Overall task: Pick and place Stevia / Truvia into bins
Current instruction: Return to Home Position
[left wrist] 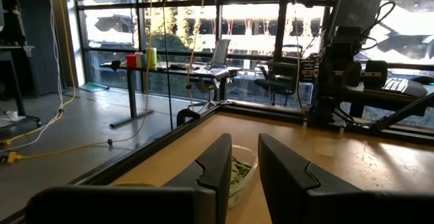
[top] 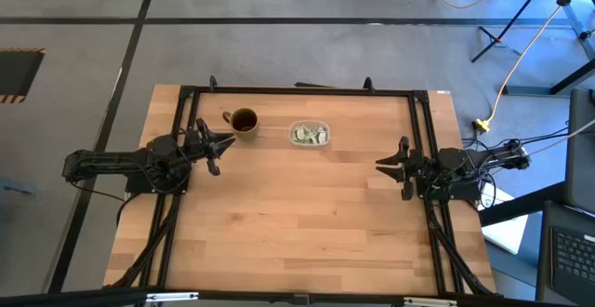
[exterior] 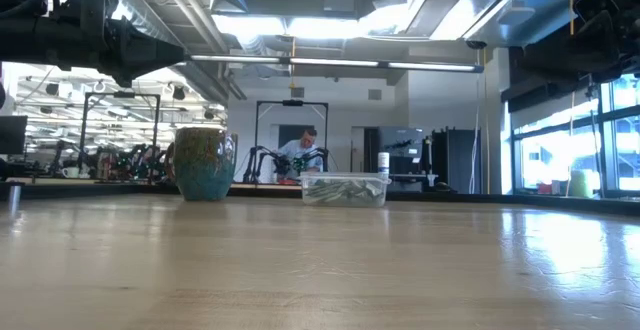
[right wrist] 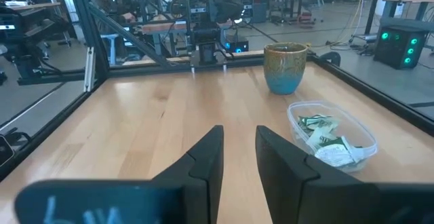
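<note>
My left fingers (left wrist: 215,161) and right fingers (right wrist: 207,157) stand narrowly apart, holding nothing. High view: the left gripper (top: 221,145) hangs just beside the mug (top: 244,121), and the right gripper (top: 389,163) is well apart from the bin (top: 291,132). Low view: the sachets (exterior: 345,190) lie heaped close to the bin's rim. Left wrist view: the bin shows ahead between my fingers, so a careless swing could, I judge, clip mug or bin. Right wrist view: sachets this light would scatter at a knock.
</note>
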